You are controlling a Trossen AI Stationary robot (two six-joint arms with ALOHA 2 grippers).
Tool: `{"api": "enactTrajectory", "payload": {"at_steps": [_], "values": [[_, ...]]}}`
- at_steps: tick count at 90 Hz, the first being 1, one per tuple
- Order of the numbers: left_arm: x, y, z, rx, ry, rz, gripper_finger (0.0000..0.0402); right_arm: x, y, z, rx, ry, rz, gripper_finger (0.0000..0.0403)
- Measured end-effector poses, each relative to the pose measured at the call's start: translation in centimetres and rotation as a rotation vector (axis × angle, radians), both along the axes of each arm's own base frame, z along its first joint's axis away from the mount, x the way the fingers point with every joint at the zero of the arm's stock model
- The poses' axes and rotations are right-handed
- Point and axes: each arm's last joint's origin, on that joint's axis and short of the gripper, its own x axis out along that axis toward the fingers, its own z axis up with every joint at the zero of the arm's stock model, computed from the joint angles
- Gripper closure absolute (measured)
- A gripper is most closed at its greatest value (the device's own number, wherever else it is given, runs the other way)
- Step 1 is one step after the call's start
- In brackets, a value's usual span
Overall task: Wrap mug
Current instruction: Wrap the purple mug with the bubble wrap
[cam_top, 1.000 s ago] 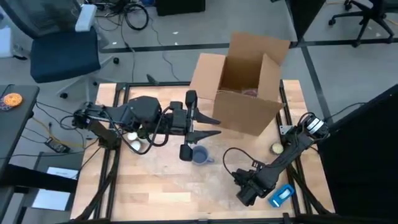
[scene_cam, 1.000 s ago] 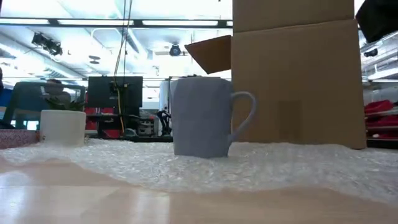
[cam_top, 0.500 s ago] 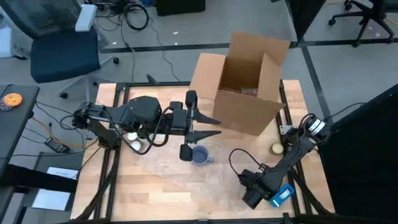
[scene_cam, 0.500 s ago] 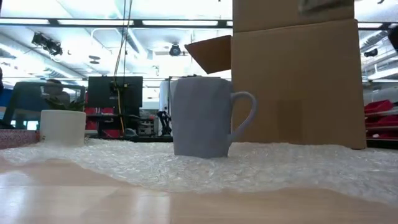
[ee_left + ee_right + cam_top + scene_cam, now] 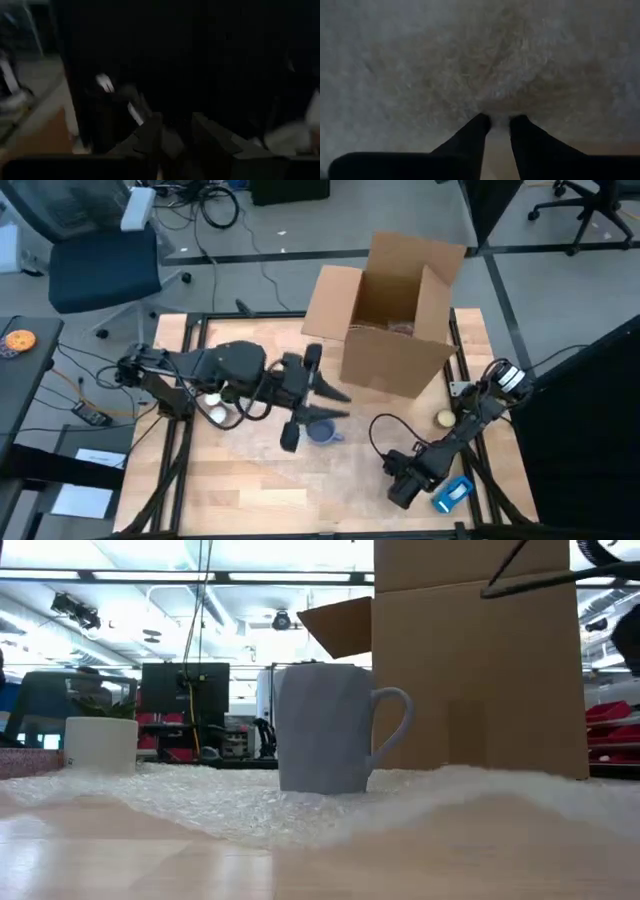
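Observation:
A grey-blue mug (image 5: 322,432) (image 5: 330,728) stands upright on a sheet of clear bubble wrap (image 5: 300,455) (image 5: 300,805) that is spread over the wooden table (image 5: 250,500). My left gripper (image 5: 346,405) hovers open just beyond the mug's far side, above the rim, touching nothing. The left wrist view is dark and blurred. My right gripper (image 5: 398,488) (image 5: 500,121) is low at the near right, shut on the bubble wrap. My right gripper pinches a puckered bit of the bubble wrap (image 5: 499,107) between its two fingertips, near the sheet's near right part. The fingers come from above, pointing down at the table. The wrap gathers into a low raised hump (image 5: 480,780) on that side; the rest lies flat.
An open cardboard box (image 5: 395,320) stands at the far right, close behind the mug. A white cup (image 5: 215,410) (image 5: 100,745) sits on the left under the left arm. A small round object (image 5: 443,418) and a blue object (image 5: 455,493) lie near the right edge.
My left gripper has swung toward the near edge and turned, and now hangs closer over the mug. My right gripper has shifted a little near the front right, and the wrap's right part has risen into a hump. The mug has not moved.

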Motion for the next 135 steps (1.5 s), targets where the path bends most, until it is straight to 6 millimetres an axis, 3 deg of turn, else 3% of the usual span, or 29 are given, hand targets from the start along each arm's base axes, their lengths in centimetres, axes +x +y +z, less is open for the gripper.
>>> {"api": "enactTrajectory", "payload": {"at_steps": [10,27,37,60,79,92,115,135], "values": [[-0.9,-0.8,-2.2,0.104,0.213,0.119,0.0312,0.3,0.2,0.3,-0.012,-0.011,0.025,0.0395],[-3.5,-1.9,-5.5,0.286,0.494,0.461,0.0312,1.5,0.4,2.9,-0.136,-0.13,0.084,0.0402],[-5.0,-2.6,-7.5,0.326,0.609,0.539,0.0312,2.7,0.2,4.7,-0.168,-0.24,0.128,0.0403],[-7.2,-4.0,-13.4,0.354,0.805,0.692,0.0312,5.2,-1.9,5.0,-0.199,-0.286,0.182,0.0403],[-8.0,-4.5,-19.8,0.388,0.887,0.761,0.0312,6.9,-2.7,5.4,-0.152,-0.36,0.234,0.0403],[-7.8,-4.5,-23.3,0.35,0.872,0.767,0.0312,7.1,-2.9,6.4,-0.118,-0.405,0.227,0.0403],[-7.5,-4.8,-26.8,0.312,0.841,0.689,0.0312,5.6,-2.7,9.2,-0.07,-0.474,0.204,0.0403],[-7.3,-5.1,-29.7,0.193,0.782,0.634,0.0312,4.5,-1.3,9.3,0.047,-0.426,0.194,0.0403]]}}
